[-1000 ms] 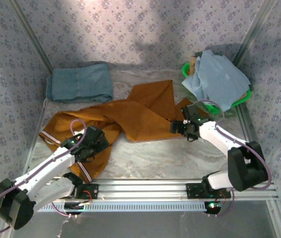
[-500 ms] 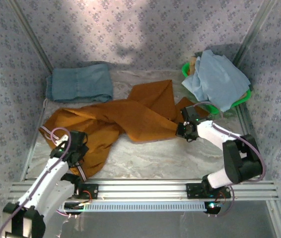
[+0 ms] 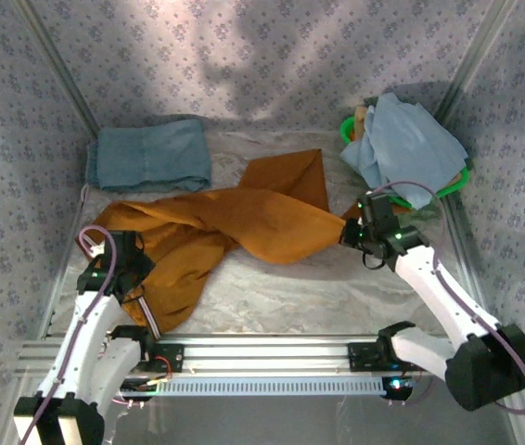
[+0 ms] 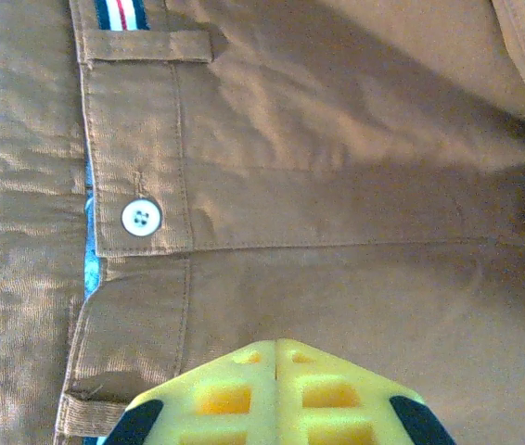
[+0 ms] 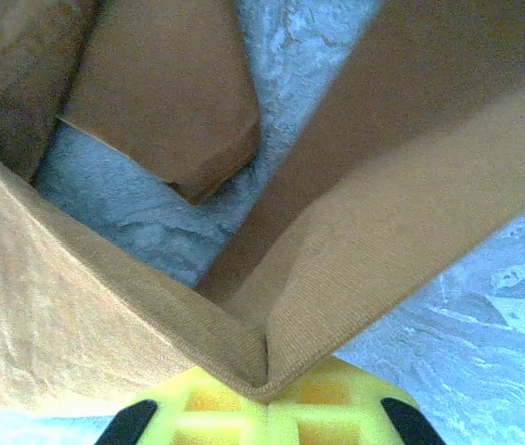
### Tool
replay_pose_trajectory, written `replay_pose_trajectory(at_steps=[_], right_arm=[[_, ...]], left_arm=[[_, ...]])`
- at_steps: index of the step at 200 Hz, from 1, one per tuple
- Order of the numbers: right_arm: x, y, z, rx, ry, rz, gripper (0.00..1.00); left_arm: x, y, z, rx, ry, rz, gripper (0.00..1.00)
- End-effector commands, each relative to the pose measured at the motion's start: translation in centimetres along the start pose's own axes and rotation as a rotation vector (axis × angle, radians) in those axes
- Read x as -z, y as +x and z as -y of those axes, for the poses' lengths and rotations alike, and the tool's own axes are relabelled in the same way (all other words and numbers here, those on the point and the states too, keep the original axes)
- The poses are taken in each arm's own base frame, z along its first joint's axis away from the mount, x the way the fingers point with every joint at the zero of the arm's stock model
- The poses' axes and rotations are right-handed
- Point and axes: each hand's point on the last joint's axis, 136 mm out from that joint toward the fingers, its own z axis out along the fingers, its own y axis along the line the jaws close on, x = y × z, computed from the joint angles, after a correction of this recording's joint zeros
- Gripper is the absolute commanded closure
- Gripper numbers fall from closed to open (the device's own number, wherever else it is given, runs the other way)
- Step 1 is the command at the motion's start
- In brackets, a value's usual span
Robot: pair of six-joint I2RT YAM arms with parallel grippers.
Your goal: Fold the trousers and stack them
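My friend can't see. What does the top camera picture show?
Long rust-orange trousers lie stretched across a pale table, with the left gripper shut above the waist end and the right gripper shut on a leg end. Folded grey-blue jeans sit at the back left, and a green basket holding pale blue cloth at the back right.

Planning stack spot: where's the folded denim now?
Top view: folded denim lies in the far-left corner, just beyond the orange trousers, opposite the green basket on the far right.
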Motion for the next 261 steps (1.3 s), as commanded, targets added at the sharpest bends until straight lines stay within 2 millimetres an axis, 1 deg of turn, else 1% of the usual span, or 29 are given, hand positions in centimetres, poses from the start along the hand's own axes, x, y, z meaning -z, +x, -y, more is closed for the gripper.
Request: replay_pose_trajectory(at_steps=[1, 36, 54, 64, 72, 84, 92, 96, 102, 114, 128, 132, 138, 140, 142, 157, 169, 184, 193, 205, 219, 232, 240, 252, 261], right_arm=[[4.1, -2.0, -0.7, 0.052, 0.007, 0.08, 1.0], [9.0, -6.3, -2.5, 0.083, -0.014, 0.235, 1.0], [10.8, -8.2, -3.2, 0.071, -0.031, 0.307, 1.0], [11.1, -8.9, -3.6, 0.071, -0.044, 0.323, 1.0], [10.6, -9.1, -3.7, 0.071, -0.037, 0.316, 1.0], [8.9, -9.1, -3.8, 0.077, -0.029, 0.27, 1.0], [7.1, -8.9, -3.9, 0.081, -0.027, 0.23, 1.0], [6.1, -8.8, -3.9, 0.082, -0.026, 0.206, 1.0], [4.5, -8.4, -4.0, 0.083, -0.029, 0.16, 1.0], [1.7, -8.4, -4.0, 0.077, -0.019, 0.106, 1.0], [-0.6, -8.4, -4.4, 0.068, -0.028, 0.054, 1.0], [-1.3, -8.7, -4.7, 0.066, -0.036, 0.061, 1.0], [-2.4, -8.6, -4.8, 0.067, -0.031, 0.049, 1.0], [-2.1, -9.5, -5.4, 0.066, -0.043, 0.068, 1.0], [-2.3, -9.7, -5.5, 0.065, -0.044, 0.069, 1.0], [-3.7, -10.8, -5.6, 0.059, -0.016, 0.068, 1.0], [-3.7, -11.6, -6.2, 0.052, -0.031, 0.078, 1.0], [-2.9, -12.1, -7.7, 0.053, -0.08, 0.102, 1.0], [-2.0, -12.2, -9.0, 0.062, -0.119, 0.113, 1.0], [-0.3, -12.4, -10.6, 0.076, -0.171, 0.138, 1.0], [1.7, -13.0, -12.2, 0.065, -0.243, 0.174, 1.0], [3.2, -14.4, -13.9, 0.038, -0.315, 0.205, 1.0], [3.9, -15.6, -15.0, 0.041, -0.345, 0.225, 1.0], [3.6, -17.6, -16.6, 0.056, -0.362, 0.242, 1.0], [2.5, -19.6, -17.4, 0.077, -0.362, 0.263, 1.0]], left_arm=[[0.9, -1.0, 1.5, -0.042, 0.044, 0.006, 1.0], [1.8, -2.9, 2.7, -0.078, 0.054, 0.049, 1.0], [2.2, -4.1, 3.2, -0.101, 0.041, 0.075, 1.0], [2.2, -4.4, 3.8, -0.111, 0.047, 0.07, 1.0], [2.0, -4.3, 4.3, -0.111, 0.062, 0.053, 1.0], [1.4, -3.8, 5.1, -0.116, 0.086, 0.024, 1.0], [0.9, -2.9, 5.3, -0.128, 0.083, -0.001, 1.0], [0.7, -3.0, 5.9, -0.129, 0.1, 0.01, 1.0], [0.2, -2.6, 6.0, -0.134, 0.095, 0.002, 1.0], [-0.7, -2.0, 6.3, -0.138, 0.09, -0.015, 1.0], [-1.6, -1.8, 6.8, -0.138, 0.088, -0.025, 1.0], [-1.8, -1.9, 7.0, -0.137, 0.088, -0.026, 1.0], [-2.0, -1.9, 7.2, -0.135, 0.088, -0.03, 1.0], [-2.1, -1.9, 7.3, -0.138, 0.088, -0.03, 1.0], [-2.2, -1.9, 7.5, -0.14, 0.09, -0.033, 1.0], [-2.8, -1.9, 8.1, -0.15, 0.082, -0.044, 1.0], [-3.3, -1.4, 8.4, -0.155, 0.075, -0.066, 1.0], [-3.9, 0.3, 8.4, -0.151, 0.063, -0.096, 1.0], [-4.0, 1.7, 8.4, -0.145, 0.063, -0.112, 1.0], [-4.2, 3.5, 8.3, -0.132, 0.074, -0.115, 1.0], [-4.7, 4.8, 7.2, -0.109, 0.041, -0.09, 1.0], [-5.5, 5.6, 5.8, -0.11, -0.008, -0.091, 1.0], [-5.9, 5.9, 4.9, -0.111, -0.047, -0.094, 1.0], [-6.2, 6.3, 4.5, -0.126, -0.059, -0.108, 1.0], [-6.2, 6.4, 4.3, -0.13, -0.06, -0.112, 1.0]])
